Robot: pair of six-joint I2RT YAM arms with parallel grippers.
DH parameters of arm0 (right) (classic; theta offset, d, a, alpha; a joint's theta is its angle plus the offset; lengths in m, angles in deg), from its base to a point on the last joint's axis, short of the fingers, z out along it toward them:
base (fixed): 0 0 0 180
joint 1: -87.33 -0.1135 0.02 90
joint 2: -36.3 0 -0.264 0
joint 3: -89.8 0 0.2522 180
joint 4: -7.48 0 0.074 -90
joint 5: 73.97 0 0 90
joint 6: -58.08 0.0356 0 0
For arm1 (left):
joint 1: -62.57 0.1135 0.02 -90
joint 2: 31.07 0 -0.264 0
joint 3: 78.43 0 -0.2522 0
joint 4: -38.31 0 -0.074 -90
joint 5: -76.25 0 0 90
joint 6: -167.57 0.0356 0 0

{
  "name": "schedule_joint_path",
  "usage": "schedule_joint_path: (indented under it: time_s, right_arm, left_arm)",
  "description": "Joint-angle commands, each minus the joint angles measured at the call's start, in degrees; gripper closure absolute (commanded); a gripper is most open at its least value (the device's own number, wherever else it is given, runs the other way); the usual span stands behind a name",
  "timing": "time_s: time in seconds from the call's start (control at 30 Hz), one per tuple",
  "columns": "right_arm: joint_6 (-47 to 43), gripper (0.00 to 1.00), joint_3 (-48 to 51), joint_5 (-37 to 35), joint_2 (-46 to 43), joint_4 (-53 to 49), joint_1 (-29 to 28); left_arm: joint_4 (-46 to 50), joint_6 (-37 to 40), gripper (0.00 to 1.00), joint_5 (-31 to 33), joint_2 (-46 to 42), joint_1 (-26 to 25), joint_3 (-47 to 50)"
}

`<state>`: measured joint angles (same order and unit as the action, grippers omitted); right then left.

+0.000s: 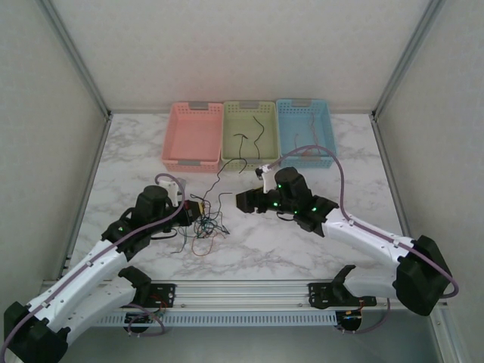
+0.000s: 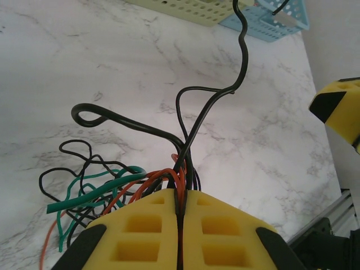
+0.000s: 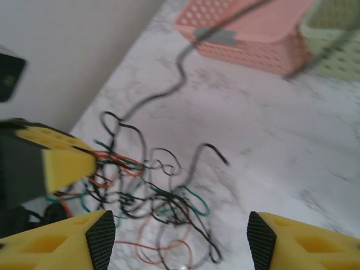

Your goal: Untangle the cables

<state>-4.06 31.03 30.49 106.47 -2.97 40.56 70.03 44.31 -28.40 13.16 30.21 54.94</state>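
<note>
Pads of the left gripper (image 2: 181, 194) are clenched tight on a bundle of black and red strands of the cables (image 2: 95, 192). One long black strand climbs from that pinch toward the top of the left wrist view. A green strand and more black loops spill out to the lower left.

The right gripper (image 3: 181, 228) stands released, its yellow fingers wide apart with nothing between them. It hovers to the right of the tangle (image 3: 147, 198), which lies just past the fingertips in the lower middle of that view.

From overhead, the clump (image 1: 206, 231) sits left of centre on the marble table (image 1: 128, 151). It is a loose, curly knot of black, red and green wire. One black strand runs from it up to the front of the green basket (image 1: 261, 157), where a couple of black strands lie inside.

The pink basket (image 1: 185, 163) and the blue basket (image 1: 327, 128) flank the green one along the back wall.

Bare marble lies open to the left, to the right and behind the clump. Side rails bound the table.

Each basket rim carries a grey tab, too small to read.
</note>
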Motion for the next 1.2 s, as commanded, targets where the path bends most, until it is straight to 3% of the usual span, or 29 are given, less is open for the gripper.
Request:
schedule_joint_path:
  time_s: [0.0,0.17,0.33,0.47,0.83,1.17]
  right_arm:
    - [5.99,0.33,-4.64,-1.77,3.93,6.32,-1.93]
    - [14.79,0.34,-10.13,-2.53,11.88,6.78,-3.25]
    - [15.90,0.36,-16.46,-7.12,16.72,0.66,-5.57]
    - [17.22,0.38,-17.69,-6.61,18.91,0.46,-5.83]
    - [14.31,0.65,-20.49,-6.84,19.85,-2.87,-5.80]
    - [10.87,0.98,-22.74,-6.17,18.92,-5.35,-6.31]
  left_arm:
    - [-2.53,-0.23,1.00,-2.22,-0.90,0.65,-0.70]
    - [-2.56,0.12,1.00,-2.41,-1.60,0.59,-1.10]
    - [-2.47,-0.19,1.00,-2.48,-3.06,0.63,-0.68]
    - [-2.00,-0.14,1.00,-2.46,-3.70,0.59,-0.34]
    - [-2.48,0.12,1.00,-3.40,-6.29,0.63,0.34]
    - [-1.22,0.90,1.00,-3.31,-6.59,0.59,0.25]
